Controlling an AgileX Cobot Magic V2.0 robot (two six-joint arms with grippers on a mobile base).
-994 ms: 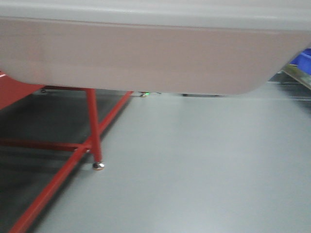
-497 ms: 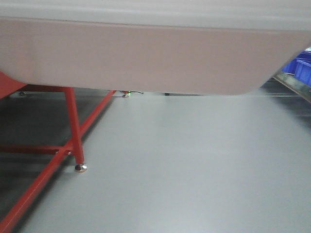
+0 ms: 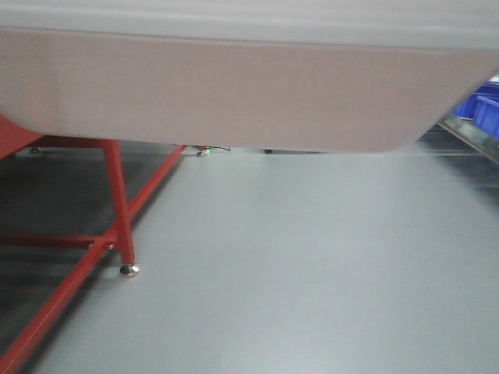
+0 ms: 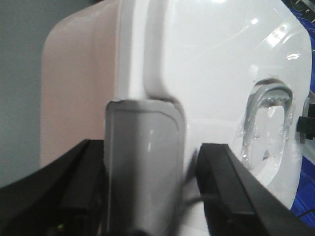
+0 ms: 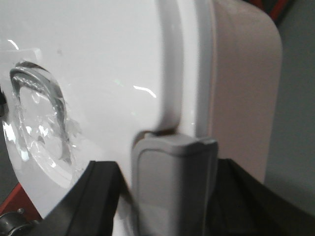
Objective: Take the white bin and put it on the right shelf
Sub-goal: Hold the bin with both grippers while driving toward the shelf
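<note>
The white bin (image 3: 234,93) hangs above the floor and fills the top of the front view with its pinkish side. My left gripper (image 4: 150,147) is shut around the grey latch (image 4: 142,162) on one end of the bin (image 4: 206,64), one black finger on each side. At the other end of the bin (image 5: 98,64), my right gripper (image 5: 165,167) is likewise shut on the second grey latch (image 5: 172,187). The glossy lid carries a clear handle (image 4: 268,123). A pale metal beam (image 3: 468,128) at the far right edge looks like part of the right shelf; the rest is out of view.
A red-framed rack (image 3: 117,202) stands on the left, its leg ending in a metal foot (image 3: 129,270). Blue crates (image 3: 483,109) sit at the far right behind the bin's corner. Grey floor (image 3: 312,273) stretches ahead below the bin.
Over the first half second the view swung right: the red rack slid left and more of the blue crates appeared. Since then almost nothing has moved. Both grippers keep the bin.
</note>
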